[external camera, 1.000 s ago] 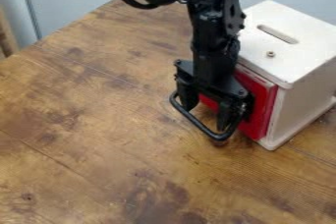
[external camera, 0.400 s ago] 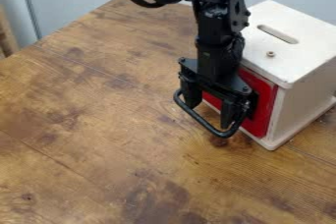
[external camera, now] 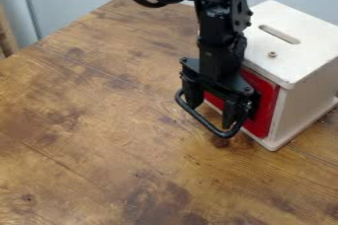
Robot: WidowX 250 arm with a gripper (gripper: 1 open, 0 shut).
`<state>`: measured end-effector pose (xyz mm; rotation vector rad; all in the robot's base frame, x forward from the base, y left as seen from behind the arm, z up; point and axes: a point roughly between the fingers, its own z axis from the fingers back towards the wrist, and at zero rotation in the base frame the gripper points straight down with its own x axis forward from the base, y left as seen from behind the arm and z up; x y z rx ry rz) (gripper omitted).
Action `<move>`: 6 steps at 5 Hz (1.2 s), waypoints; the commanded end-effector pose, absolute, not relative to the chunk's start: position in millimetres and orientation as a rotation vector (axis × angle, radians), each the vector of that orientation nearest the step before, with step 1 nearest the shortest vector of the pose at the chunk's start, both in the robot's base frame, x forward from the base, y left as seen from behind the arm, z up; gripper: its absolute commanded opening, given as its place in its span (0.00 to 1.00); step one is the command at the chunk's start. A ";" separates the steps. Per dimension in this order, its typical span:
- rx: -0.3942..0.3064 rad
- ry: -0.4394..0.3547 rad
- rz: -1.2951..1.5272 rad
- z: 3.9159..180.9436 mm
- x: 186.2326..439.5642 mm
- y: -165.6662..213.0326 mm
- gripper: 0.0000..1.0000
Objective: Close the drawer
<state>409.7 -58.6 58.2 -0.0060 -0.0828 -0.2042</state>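
Note:
The red drawer [external camera: 264, 106] sits in the cream-white box casing [external camera: 294, 56] at the right, its red front nearly flush with the casing. Its black wire loop handle [external camera: 201, 120] sticks out toward the table's middle. My black gripper [external camera: 214, 106] hangs down right in front of the drawer's front, over the handle's base, with its fingers spread on either side of the loop. It holds nothing that I can see. The drawer's inside is hidden.
The casing has a slot on top [external camera: 280, 35]. The worn wooden table [external camera: 93, 120] stretches left and forward. A pale wall stands behind, with a wooden post [external camera: 11, 17] at the far left.
The gripper and the handle have shifted slightly to the right toward the casing since a second ago; nothing has moved in the last half second.

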 end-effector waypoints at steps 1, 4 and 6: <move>0.005 -0.122 -0.168 68.3 417.0 -54.0 1.00; -0.007 -0.205 -0.152 88.9 421.9 -54.2 1.00; -0.013 -0.233 -0.143 103.3 425.2 -54.2 1.00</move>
